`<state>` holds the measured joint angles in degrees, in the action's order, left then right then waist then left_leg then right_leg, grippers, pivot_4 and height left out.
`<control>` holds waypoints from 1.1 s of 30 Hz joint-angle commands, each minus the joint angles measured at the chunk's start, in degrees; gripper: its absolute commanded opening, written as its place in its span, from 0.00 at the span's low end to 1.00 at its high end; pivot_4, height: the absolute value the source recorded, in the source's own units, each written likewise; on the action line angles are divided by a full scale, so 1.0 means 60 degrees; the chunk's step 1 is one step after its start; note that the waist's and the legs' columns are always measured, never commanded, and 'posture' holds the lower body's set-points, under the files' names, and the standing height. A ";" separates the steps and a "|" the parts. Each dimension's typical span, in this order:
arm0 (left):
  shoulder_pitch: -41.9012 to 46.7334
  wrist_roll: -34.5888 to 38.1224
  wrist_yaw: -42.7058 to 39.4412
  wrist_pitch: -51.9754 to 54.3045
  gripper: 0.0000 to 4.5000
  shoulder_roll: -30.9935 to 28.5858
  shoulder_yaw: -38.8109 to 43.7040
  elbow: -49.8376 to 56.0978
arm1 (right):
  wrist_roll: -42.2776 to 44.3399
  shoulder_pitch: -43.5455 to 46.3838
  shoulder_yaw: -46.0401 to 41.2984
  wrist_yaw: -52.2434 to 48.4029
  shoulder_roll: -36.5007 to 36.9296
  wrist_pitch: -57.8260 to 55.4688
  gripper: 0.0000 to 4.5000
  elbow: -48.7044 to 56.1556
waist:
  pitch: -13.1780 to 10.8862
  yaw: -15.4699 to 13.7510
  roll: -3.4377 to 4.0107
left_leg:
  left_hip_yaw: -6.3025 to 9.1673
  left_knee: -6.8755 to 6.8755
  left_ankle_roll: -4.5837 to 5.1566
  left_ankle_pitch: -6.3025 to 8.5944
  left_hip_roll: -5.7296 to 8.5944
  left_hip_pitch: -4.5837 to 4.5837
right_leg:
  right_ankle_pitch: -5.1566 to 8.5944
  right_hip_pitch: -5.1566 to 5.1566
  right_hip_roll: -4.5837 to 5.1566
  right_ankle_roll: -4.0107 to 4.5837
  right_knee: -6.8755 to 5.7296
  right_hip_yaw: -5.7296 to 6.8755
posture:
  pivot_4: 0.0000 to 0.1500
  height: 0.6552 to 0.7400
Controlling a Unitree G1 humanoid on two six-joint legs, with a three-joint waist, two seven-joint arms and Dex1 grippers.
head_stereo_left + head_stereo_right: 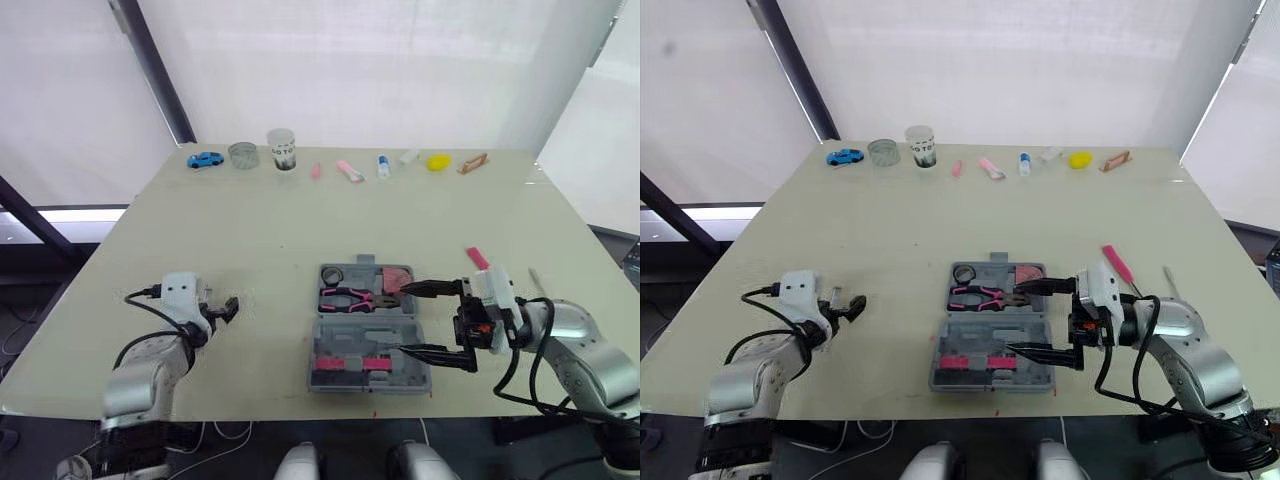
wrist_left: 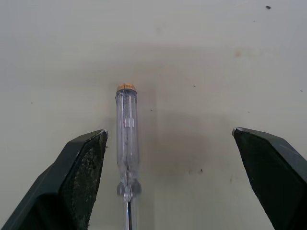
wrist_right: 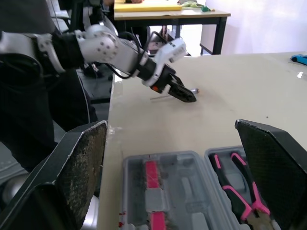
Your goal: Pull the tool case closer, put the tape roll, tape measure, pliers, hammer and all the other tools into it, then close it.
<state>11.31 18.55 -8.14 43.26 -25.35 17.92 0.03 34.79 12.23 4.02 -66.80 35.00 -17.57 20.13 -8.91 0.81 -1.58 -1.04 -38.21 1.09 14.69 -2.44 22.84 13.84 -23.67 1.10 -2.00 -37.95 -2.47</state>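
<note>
Open tool case (image 1: pixel 370 335) near the front edge of the surface (image 1: pixel 250 220), with pliers (image 1: pixel 350 297) and tape roll (image 1: pixel 332 274) in its far half; pink pieces (image 1: pixel 350 364) in the near half are too small to identify. The right gripper (image 1: pixel 402 320), jaws wide, is at the case's right edge. The left gripper (image 2: pixel 170 139), jaws wide, straddles a clear-handled screwdriver (image 2: pixel 127 129), its shaft cut off.

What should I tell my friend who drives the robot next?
Left gripper: jaws open around the clear screwdriver on the table, not gripping it.
Right gripper: jaws open, empty, at the tool case's right side.
Done: case lies open near the front edge; pliers and tape roll are inside.
Left: screwdriver, the pink tool lying right of the case, then close it.
</note>
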 commanded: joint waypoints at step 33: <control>-0.1542 -0.0213 -0.0494 0.0824 0.24 0.0401 -0.1305 0.2701 | 0.0420 -0.0145 -0.0910 -0.0192 0.0448 0.0193 1.00 0.0123 | -0.0004 -0.0021 -0.0003 | 0.0014 0.0000 0.0000 0.0000 0.0016 -0.0003 | 0.0001 0.0002 0.0020 -0.0002 0.0001 -0.0002 | 1.00 1.00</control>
<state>1.87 17.80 -10.97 48.23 -22.95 10.49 16.13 36.28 10.63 0.56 -68.21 37.86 -17.33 19.75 -8.93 0.69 -1.60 -0.96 -38.21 1.09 14.69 -2.34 22.82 13.84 -23.66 1.22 -2.02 -37.94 -2.48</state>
